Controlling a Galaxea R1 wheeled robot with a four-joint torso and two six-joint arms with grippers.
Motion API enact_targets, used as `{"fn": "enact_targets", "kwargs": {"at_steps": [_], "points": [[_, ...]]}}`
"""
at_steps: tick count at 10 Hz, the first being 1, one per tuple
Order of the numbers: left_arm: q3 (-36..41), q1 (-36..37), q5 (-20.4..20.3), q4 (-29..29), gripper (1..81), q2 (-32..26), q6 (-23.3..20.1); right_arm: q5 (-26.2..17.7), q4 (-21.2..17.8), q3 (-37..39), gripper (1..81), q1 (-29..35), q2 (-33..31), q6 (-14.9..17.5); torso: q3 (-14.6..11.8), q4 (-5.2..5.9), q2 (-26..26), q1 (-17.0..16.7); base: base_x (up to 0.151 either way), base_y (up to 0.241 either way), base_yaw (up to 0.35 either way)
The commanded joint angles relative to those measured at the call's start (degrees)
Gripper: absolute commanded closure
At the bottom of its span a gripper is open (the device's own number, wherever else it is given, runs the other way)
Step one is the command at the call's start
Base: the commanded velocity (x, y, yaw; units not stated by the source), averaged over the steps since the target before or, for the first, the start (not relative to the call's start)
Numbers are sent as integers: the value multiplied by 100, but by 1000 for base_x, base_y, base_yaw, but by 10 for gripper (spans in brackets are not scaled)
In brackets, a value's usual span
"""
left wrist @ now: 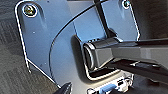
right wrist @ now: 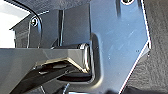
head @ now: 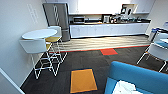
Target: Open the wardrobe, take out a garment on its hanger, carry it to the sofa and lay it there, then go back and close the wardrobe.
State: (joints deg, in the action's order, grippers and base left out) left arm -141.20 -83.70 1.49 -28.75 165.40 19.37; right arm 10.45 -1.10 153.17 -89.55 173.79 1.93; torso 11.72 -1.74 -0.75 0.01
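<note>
Ahead, on my left, a round white table (head: 39, 33) stands by the wall with white stools (head: 37, 47) around it, and an orange carpet tile (head: 83, 80) lies on the dark floor (head: 82, 61) near the middle. At lower right is the blue sofa (head: 140, 76), and the white garment (head: 127, 88) lies on its seat. I cannot tell whether either of my claws is apart or together.
</note>
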Motion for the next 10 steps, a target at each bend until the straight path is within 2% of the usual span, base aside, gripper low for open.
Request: {"fn": "enact_targets", "kwargs": {"at_steps": [1,2,4,5,6,8,10], "points": [[40,121,308,-52,10,-25,-12,-368,4,-17,10,55,18,18,0,0,0,0,0,0,285],[40,113,308,-52,10,-24,-12,-368,4,-8,10,47,18,18,0,0,-2,-1,0,0,286],[40,112,308,-52,10,-24,-12,-377,4,10,10,47,18,18,-490,0,-2,-1,0,0,286],[40,121,308,-52,10,-24,-12,-368,4,10,10,55,18,18,-476,0,0,0,0,0,285],[40,113,308,-52,10,-24,-12,-368,4,10,10,55,18,18,-319,0,-2,0,0,0,285],[40,121,308,-52,10,-24,-12,-368,-5,10,10,55,18,18,-441,0,-7,-1,0,0,286],[40,113,308,-52,10,-16,-12,-368,-5,36,10,64,18,18,-450,0,-7,-1,0,0,286]]}}
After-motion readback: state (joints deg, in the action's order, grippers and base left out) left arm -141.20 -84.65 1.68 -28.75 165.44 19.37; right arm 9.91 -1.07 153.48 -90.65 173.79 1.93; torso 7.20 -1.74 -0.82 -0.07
